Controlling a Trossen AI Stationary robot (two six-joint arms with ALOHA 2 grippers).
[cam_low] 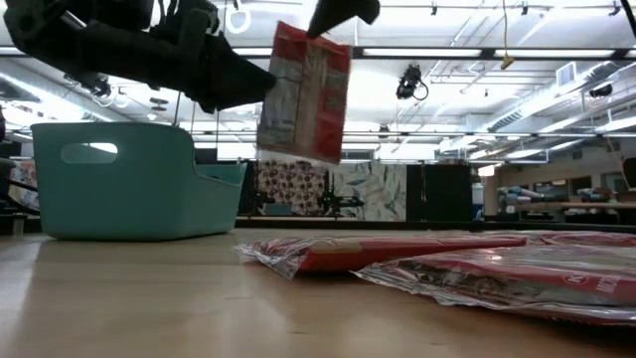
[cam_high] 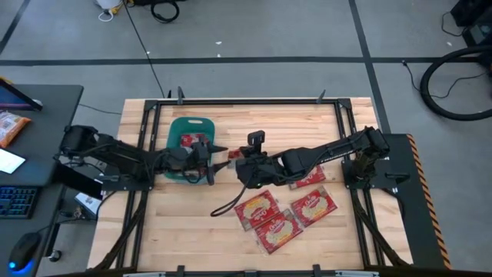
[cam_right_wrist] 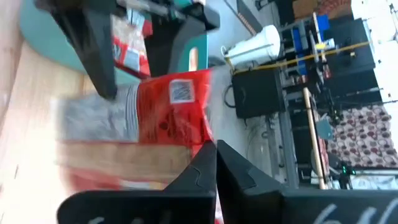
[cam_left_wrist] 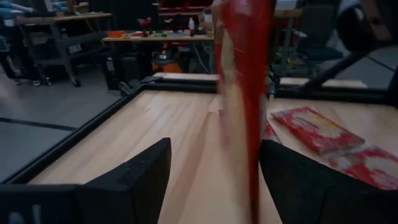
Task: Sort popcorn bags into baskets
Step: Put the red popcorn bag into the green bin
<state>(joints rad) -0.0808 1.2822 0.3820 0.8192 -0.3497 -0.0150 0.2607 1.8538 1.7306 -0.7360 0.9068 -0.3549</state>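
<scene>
We found the task partly done: at least one popcorn bag (cam_high: 190, 139) lay in the basket (cam_high: 177, 126), four bags (cam_high: 286, 215) remained on the bench (cam_high: 192, 223), and the right end effector (cam_high: 233, 164) gripped one bag (cam_low: 304, 91) between the left end effector's (cam_high: 213, 162) open fingers.

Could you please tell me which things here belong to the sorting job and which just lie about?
Job: teal basket; hanging popcorn bag, pinched by right gripper, left gripper open around it; loose popcorn bags.
Lying about: orange snack packet, keyboard, mouse.
</scene>
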